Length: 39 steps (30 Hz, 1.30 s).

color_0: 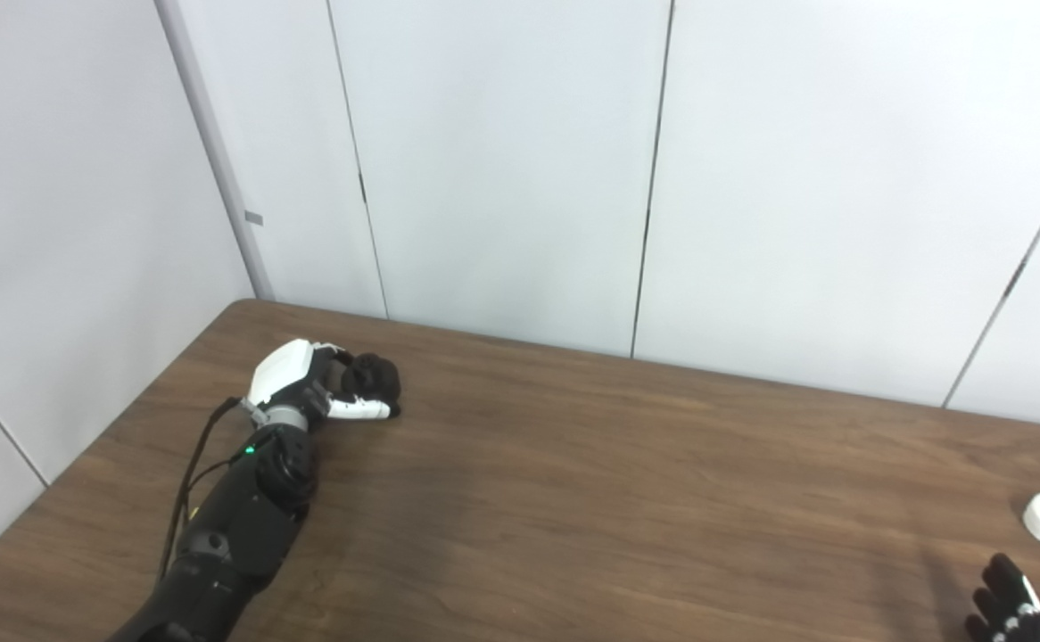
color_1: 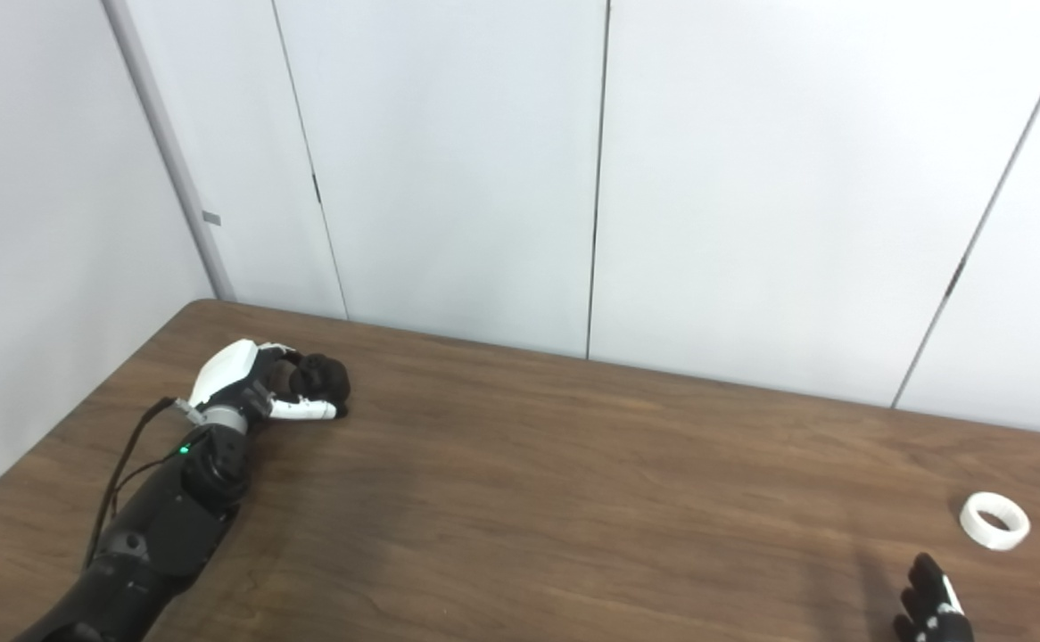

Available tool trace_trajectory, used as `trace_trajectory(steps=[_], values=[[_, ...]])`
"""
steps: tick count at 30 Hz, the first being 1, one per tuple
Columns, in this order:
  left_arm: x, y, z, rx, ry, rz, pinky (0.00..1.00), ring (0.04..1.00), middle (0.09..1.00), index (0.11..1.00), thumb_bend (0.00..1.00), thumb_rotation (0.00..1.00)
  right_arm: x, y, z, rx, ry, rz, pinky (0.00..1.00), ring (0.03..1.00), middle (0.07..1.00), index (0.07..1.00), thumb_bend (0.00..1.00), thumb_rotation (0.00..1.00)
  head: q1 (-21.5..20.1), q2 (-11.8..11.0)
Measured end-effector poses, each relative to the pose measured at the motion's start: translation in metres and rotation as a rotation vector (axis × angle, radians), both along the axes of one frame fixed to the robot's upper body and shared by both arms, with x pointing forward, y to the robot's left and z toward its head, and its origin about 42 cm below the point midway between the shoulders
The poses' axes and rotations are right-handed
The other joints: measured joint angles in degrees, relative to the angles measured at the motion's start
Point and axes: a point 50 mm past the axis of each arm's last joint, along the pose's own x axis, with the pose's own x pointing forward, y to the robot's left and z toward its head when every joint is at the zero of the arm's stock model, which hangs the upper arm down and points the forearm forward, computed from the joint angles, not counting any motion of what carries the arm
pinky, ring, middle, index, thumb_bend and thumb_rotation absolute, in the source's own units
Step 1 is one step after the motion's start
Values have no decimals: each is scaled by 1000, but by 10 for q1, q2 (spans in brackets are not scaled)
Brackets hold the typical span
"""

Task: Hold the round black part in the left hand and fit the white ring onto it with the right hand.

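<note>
Across the lower half of both views runs a dark wood-grain table [color_0: 573, 481], its far edge set against pale wall panels [color_0: 502, 160] divided by thin vertical seams. Along the table's left edge the left arm [color_0: 235, 526] reaches up from the bottom, black-shelled, with a small green light [color_0: 251, 449] at the wrist and a dark cable [color_0: 190, 481] looping along its outer side. Near the far left corner of the table the left hand [color_0: 315, 383], white over the back, lies low at the surface, its fingers [color_0: 359, 409] curled around the round black part [color_0: 375, 379]. The part sits inside that grasp, so that only its dark rounded outer side shows; whether it touches the wood cannot be told. At the near right corner only the tips of the right hand [color_1: 930, 606] come into view, black with a white patch, the fingers slightly spread and closed on nothing; the rest of the hand is cut off by the picture's bottom edge. Just beyond it, close to the table's right edge, the white ring [color_1: 994, 521] lies flat on the wood with its opening facing up, near the fingertips but apart from them. The ring and the black part lie well apart, at opposite ends of the table.
</note>
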Motion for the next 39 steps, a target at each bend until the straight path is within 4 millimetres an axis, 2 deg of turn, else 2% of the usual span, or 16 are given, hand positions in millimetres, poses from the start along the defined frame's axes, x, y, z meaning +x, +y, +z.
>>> trace_trajectory(steps=[14, 23, 27, 28, 30, 32, 39], values=[[2, -2, 0, 6, 2, -12, 1000, 1000, 931, 741, 965, 353, 0, 0, 1, 1, 3, 0, 1000, 1000, 1000, 991, 351, 1000, 0, 2], [2, -3, 0, 5, -7, -25, 1000, 998, 921, 716, 935, 316, -1, 0, 1, 1, 5, 1, 1000, 1000, 1000, 993, 345, 1000, 0, 2], [2, -3, 1, 6, -17, -27, 1000, 975, 885, 615, 860, 227, -1, 0, 1, 2, 5, 1, 1000, 1000, 1000, 993, 341, 1000, 0, 2], [2, -2, 1, 4, -24, -24, 1000, 967, 872, 542, 662, 136, -1, 0, 1, 2, 5, 1, 1000, 1000, 1000, 992, 337, 1000, 0, 2], [2, -1, 3, -16, -49, -9, 1000, 951, 845, 501, 560, 82, -1, 0, 1, 2, 7, 1, 1000, 1000, 1000, 990, 341, 1000, 0, 2], [2, 2, 3, -35, -64, 3, 1000, 939, 826, 487, 530, 62, -1, 1, 2, 1, 8, 0, 1000, 1000, 1000, 990, 341, 1000, 0, 2], [1, 2, 0, -29, -77, -4, 1000, 921, 797, 484, 523, 54, -1, 1, 2, 1, 8, 0, 1000, 1000, 1000, 991, 336, 1000, 3, 2]])
